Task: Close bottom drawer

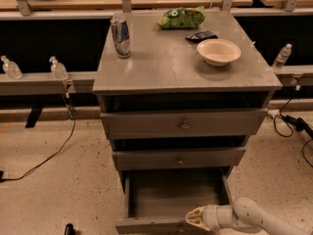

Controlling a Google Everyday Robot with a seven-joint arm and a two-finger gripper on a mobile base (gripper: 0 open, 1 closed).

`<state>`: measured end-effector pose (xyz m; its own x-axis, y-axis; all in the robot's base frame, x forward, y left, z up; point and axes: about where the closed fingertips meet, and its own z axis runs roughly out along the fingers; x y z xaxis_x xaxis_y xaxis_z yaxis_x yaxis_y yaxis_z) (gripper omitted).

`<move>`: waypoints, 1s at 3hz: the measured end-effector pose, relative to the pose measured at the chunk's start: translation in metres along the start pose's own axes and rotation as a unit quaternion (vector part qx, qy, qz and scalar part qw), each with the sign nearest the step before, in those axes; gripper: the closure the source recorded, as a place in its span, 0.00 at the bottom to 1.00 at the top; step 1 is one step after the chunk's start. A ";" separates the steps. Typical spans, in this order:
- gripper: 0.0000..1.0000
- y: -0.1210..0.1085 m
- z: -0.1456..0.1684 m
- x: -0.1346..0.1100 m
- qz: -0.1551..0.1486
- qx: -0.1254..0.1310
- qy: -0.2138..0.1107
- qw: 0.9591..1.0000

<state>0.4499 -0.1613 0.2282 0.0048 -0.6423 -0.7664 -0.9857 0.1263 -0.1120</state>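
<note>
The bottom drawer [146, 225] is the narrowest of the three grey drawers and stands pulled far out, its empty inside [176, 192] showing. Its low front panel runs along the bottom edge of the view. My gripper [191, 218], cream-coloured, comes in from the lower right on a white arm [254, 217]. It is at the right part of the front panel, just above its top edge, nearly closed, with nothing between the fingers. Whether it touches the panel is unclear.
The mid-width drawer [180, 159] and the wide top drawer [185, 125] are slightly out. On the cabinet top stand a can [121, 35], a green bag [181, 17], a dark packet [201, 35] and a white bowl [218, 51]. Cables [49, 153] lie on the floor at both sides.
</note>
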 end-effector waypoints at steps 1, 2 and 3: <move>1.00 0.011 -0.001 0.013 0.008 -0.022 -0.012 1.000; 1.00 0.026 0.001 0.039 0.024 -0.041 -0.028 0.998; 1.00 0.034 0.008 0.065 0.038 -0.049 -0.035 0.997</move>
<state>0.4180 -0.1933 0.1695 -0.0627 -0.5795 -0.8126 -0.9953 0.0969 0.0078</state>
